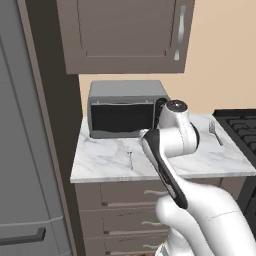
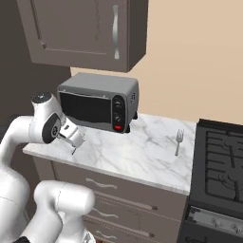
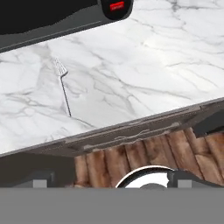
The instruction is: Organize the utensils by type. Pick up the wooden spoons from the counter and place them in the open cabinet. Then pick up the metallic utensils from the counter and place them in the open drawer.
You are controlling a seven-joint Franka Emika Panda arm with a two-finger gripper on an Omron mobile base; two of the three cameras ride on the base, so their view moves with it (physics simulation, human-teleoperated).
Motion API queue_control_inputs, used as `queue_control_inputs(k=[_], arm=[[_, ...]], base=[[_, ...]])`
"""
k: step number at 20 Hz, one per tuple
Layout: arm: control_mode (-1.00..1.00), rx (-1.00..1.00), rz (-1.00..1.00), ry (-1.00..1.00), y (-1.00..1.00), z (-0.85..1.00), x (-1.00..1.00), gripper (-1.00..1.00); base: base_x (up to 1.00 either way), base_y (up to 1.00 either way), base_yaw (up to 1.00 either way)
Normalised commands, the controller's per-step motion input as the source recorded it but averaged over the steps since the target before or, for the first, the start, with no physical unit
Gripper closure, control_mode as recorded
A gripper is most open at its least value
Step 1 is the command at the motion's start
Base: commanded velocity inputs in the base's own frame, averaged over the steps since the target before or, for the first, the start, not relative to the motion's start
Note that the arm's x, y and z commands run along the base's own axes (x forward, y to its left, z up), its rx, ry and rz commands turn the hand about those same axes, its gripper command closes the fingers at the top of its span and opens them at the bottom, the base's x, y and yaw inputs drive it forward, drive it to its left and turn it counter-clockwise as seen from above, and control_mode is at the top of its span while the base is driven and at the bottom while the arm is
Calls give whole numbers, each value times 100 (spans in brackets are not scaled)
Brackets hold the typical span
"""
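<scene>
Two metallic utensils lie on the white marble counter. A thin fork rests near the front left. A second fork lies near the right end, beside the stove. My gripper hangs open above the counter's front left edge, high and short of the first fork, with nothing between its fingers. In the left base view my own forearm covers it. The wooden spoons, the open cabinet and the open drawer are out of view.
A grey toaster oven stands at the back of the counter. A wall cabinet hangs above with its door shut. Shut drawer fronts run below. A black stove borders the right, a tall grey fridge the left.
</scene>
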Motion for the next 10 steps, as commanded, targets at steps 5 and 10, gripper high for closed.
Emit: queue_control_inputs(k=[5, 10], arm=[[-100, -21, 10, 4, 31, -29, 59, -100], [-100, -2, 15, 5, 14, -30, 57, -100]], base=[[0, 0, 0], [0, 0, 0]])
